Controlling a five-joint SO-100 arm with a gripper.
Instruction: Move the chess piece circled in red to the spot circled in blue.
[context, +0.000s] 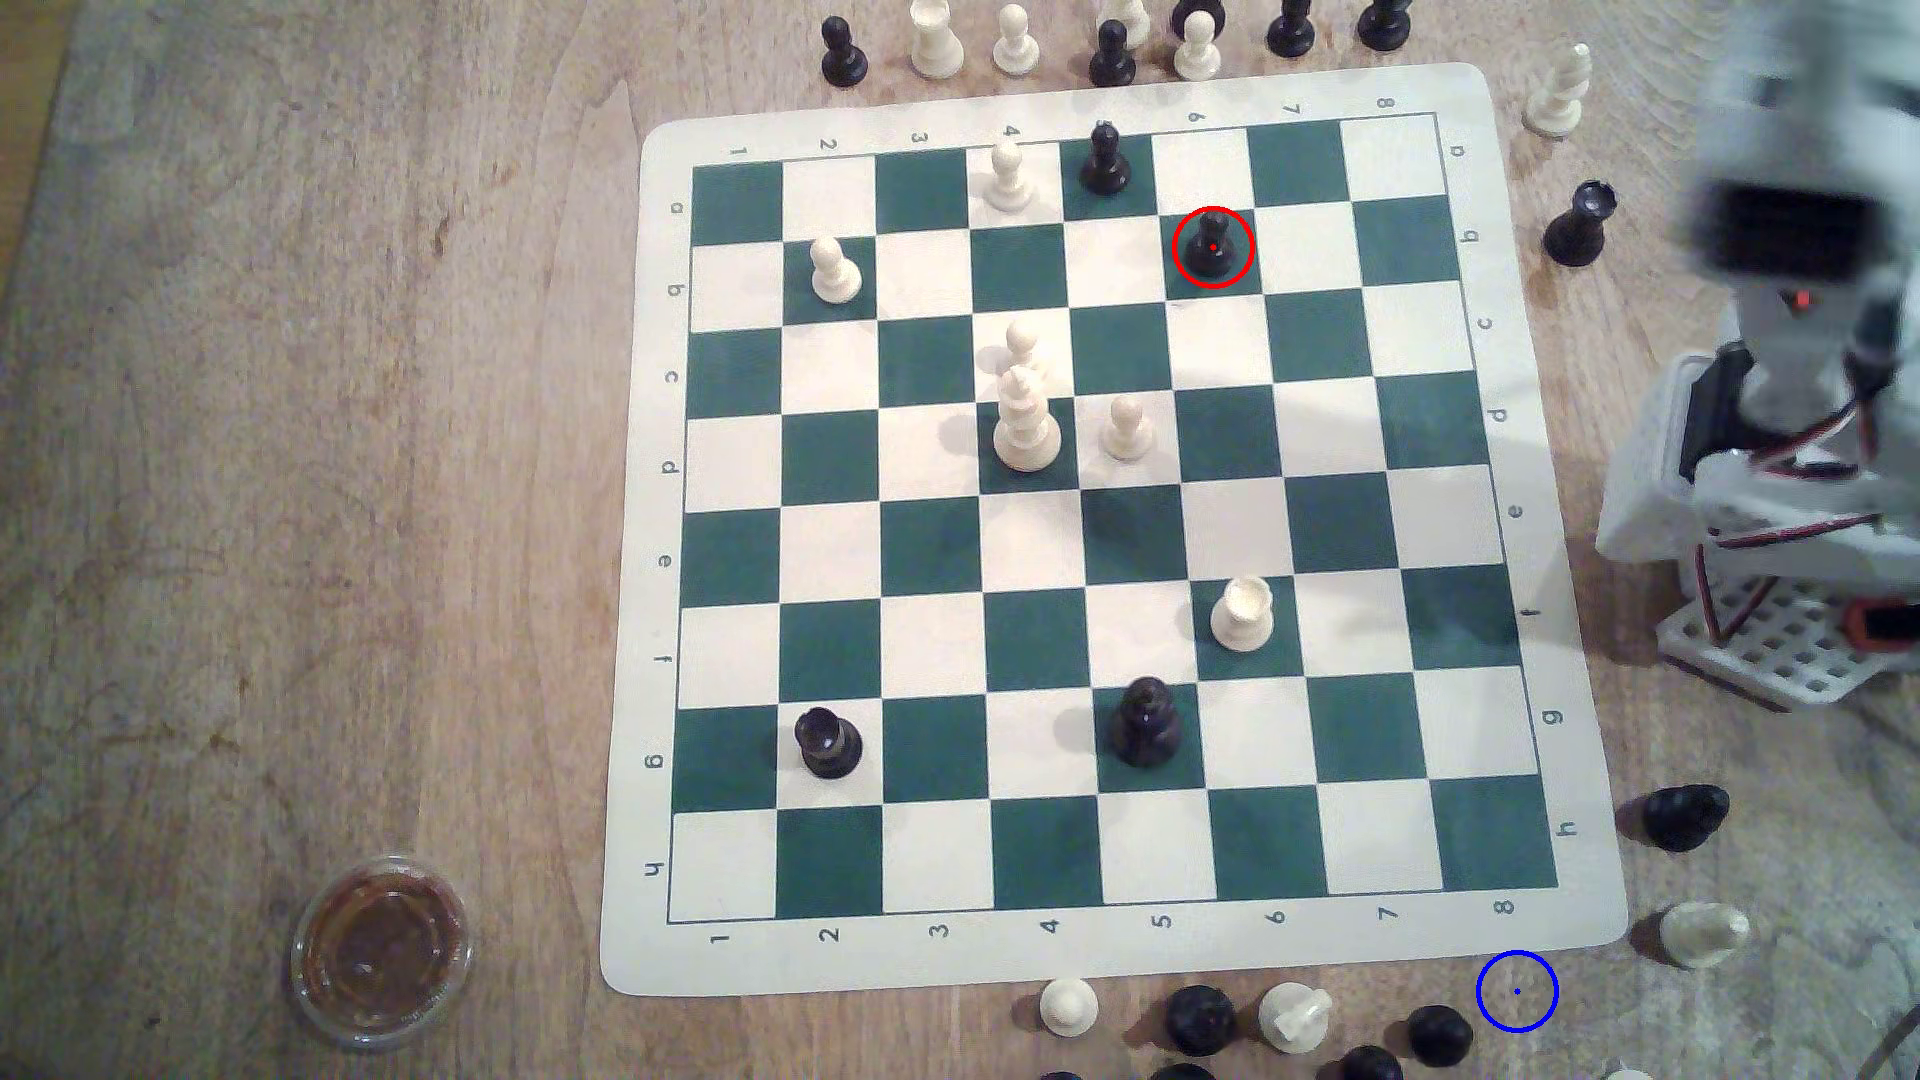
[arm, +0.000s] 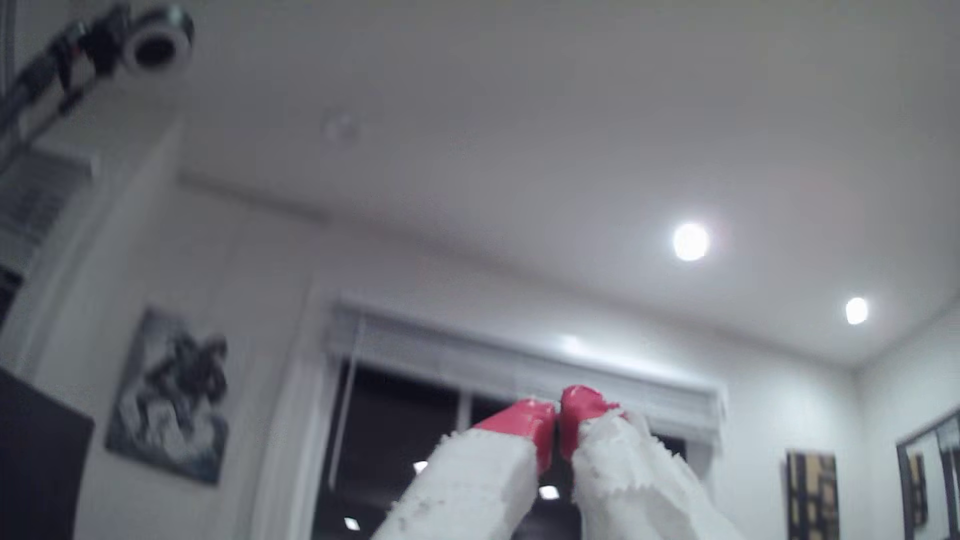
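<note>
The small black pawn (context: 1212, 247) inside the red ring stands upright on a green square in the far part of the green-and-white board (context: 1112, 519). The blue ring (context: 1517, 992) is drawn on bare wood just off the board's near corner at the exterior view's right. My arm (context: 1787, 312) is folded up at the exterior view's right edge, blurred, well away from the pawn. In the wrist view my gripper (arm: 558, 415) points up at the ceiling, its red-tipped white fingers (arm: 524, 420) pressed together with nothing between them.
Several white and black pieces stand on the board, among them a white king (context: 1027, 421) and a stout black piece (context: 1145, 724). Captured pieces line the far edge, the near edge close to the blue ring (context: 1439, 1033), and the exterior view's right side. A sauce cup (context: 381, 947) sits near left.
</note>
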